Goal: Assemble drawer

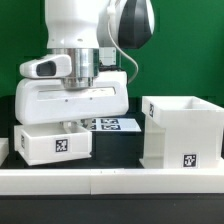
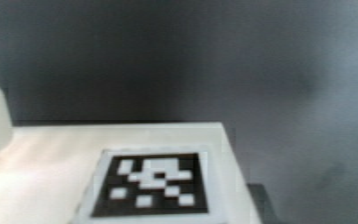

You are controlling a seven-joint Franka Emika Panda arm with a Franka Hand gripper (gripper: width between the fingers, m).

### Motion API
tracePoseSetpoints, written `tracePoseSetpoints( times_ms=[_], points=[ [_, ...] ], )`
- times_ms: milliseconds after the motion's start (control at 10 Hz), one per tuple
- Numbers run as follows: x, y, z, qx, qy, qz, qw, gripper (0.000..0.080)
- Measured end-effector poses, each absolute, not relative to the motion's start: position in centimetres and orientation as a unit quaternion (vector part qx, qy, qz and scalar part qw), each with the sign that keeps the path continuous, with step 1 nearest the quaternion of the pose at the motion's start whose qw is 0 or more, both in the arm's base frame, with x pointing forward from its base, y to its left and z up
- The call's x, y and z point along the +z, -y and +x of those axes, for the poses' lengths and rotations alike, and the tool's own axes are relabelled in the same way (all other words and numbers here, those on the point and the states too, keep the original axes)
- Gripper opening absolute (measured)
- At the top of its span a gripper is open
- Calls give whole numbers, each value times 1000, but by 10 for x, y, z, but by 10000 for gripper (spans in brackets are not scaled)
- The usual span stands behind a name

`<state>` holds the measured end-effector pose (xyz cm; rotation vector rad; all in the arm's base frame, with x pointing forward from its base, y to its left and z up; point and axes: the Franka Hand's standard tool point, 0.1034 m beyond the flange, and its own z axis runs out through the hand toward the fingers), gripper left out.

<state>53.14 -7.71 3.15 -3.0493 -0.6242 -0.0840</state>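
Lower left in the exterior view sits a tray point(image 1: 55, 145), the gripper point(image 1: 70, 122) down at its wall; the housing point(image 1: 180, 130) stands at lower right. The fingers are already closed on the tray wall. Their spread is small; a second tray is unseen.

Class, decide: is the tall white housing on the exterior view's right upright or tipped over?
Upright: the housing rests level, walls vertical, open top facing up.
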Motion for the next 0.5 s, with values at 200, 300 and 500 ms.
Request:
tracePoseSetpoints(
  times_ms=[200, 300, 500],
  points=[
    [29, 79, 530, -26, 255, -967, 10, 41],
    [29, 80, 530, -25, 285, -958, 8, 41],
    [28, 79, 528, -24, 364, -931, 5, 41]
  ],
)
